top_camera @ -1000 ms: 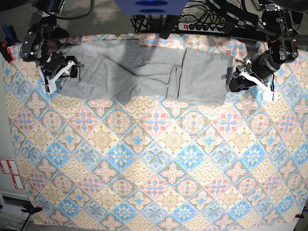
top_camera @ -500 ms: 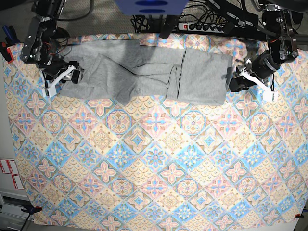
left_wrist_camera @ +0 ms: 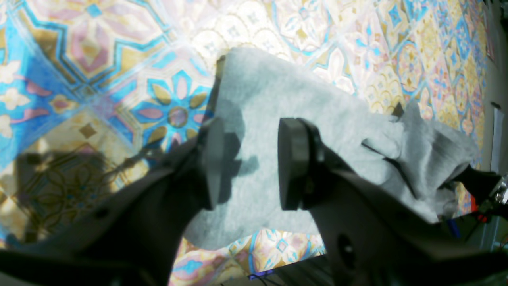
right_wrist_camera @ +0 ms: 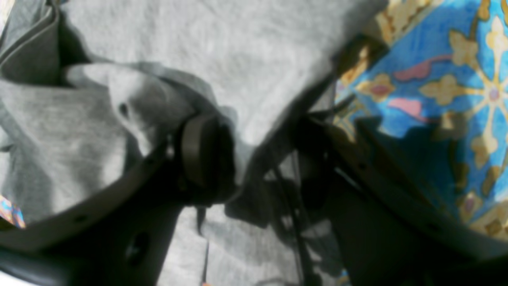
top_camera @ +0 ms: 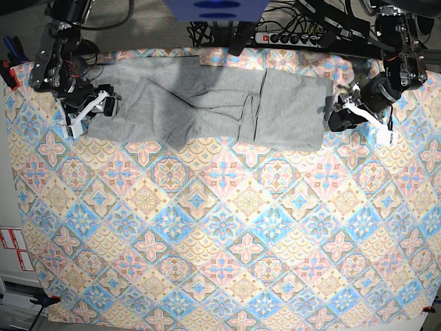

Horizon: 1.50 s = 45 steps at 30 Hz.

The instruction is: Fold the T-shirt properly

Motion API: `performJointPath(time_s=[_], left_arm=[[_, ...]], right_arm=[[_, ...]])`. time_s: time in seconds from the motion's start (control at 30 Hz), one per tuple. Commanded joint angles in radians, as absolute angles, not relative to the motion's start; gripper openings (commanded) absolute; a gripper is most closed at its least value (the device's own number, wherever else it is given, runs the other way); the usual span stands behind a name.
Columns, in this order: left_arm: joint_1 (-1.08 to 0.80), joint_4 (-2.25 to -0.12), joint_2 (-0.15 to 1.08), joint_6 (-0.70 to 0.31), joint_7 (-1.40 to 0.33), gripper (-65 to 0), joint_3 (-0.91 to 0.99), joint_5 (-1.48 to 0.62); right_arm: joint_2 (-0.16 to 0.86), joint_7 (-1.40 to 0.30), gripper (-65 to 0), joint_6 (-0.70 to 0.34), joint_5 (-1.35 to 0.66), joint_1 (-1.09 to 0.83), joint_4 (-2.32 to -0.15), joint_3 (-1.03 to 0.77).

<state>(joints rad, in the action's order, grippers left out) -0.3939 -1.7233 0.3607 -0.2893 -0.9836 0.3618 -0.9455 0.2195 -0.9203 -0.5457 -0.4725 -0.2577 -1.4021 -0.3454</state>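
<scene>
The T-shirt [top_camera: 213,107] lies spread in a long grey band across the upper part of the base view, on the table's patterned pastel tablecloth [top_camera: 227,234]. Its plain side faces up, with several folds and creases bunched near the middle and a straight seam-like fold right of centre. No lettering shows in any view.

At the upper left of the base view the right pincer [top_camera: 96,103] sits at the shirt's left end, its white finger angled down toward the cloth. In the right wrist view this right pincer [right_wrist_camera: 254,155] has its jaws spread wide, with a ridge of grey fabric running between them; the left pad [right_wrist_camera: 196,149] touches a bunched fold of the shirt, but the jaws are not pinching it (the far jaw is dark and hard to make out).

At the upper right of the base view the left pincer [top_camera: 350,110] is just at the shirt's right edge. The left wrist view shows the left pincer [left_wrist_camera: 248,163] partly spread above a corner of the shirt, which lies flat on the tablecloth below; nothing is gripped between the pads [left_wrist_camera: 293,161].

A power strip [top_camera: 289,38] lies beyond the table's upper edge.
</scene>
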Motion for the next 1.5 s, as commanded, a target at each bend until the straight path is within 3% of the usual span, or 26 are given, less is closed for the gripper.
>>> performJointPath(time_s=[0.0,0.3,0.5,0.7,0.9,1.47], left_arm=[[-0.390,-1.741,0.374,-0.297,-0.970,-41.4,0.367,-0.963],[-0.366,-1.741,0.374,-0.297,-0.970,-41.4,0.366,-0.963],[-0.364,-1.741,0.374,-0.297,-0.970,-41.4,0.366,-0.963],[-0.364,-1.741,0.374,-0.297,-0.970,-41.4,0.367,-0.963],[-0.363,-1.741,0.372,-0.297,-0.969,-41.4,0.369,-0.963],[-0.364,-1.741,0.372,-0.297,-0.926,-41.4,0.374,-0.964]], right_arm=[[0.231,-0.940,-33.4,-0.544,-0.469,-0.262,-1.406,-0.334],[0.231,-0.964,-34.8,-0.544,-0.469,-0.280,-1.414,-0.160],[0.231,-0.964,-48.6,-0.544,-0.472,-0.280,-1.419,-0.122],[0.231,-0.966,-51.3,-0.544,-0.472,-0.280,-1.419,-0.107],[0.231,-0.960,-64.8,-0.544,-0.472,-0.266,-1.419,-0.111],[0.231,-0.963,-64.8,-0.544,-0.469,-0.054,-1.408,-0.355]])
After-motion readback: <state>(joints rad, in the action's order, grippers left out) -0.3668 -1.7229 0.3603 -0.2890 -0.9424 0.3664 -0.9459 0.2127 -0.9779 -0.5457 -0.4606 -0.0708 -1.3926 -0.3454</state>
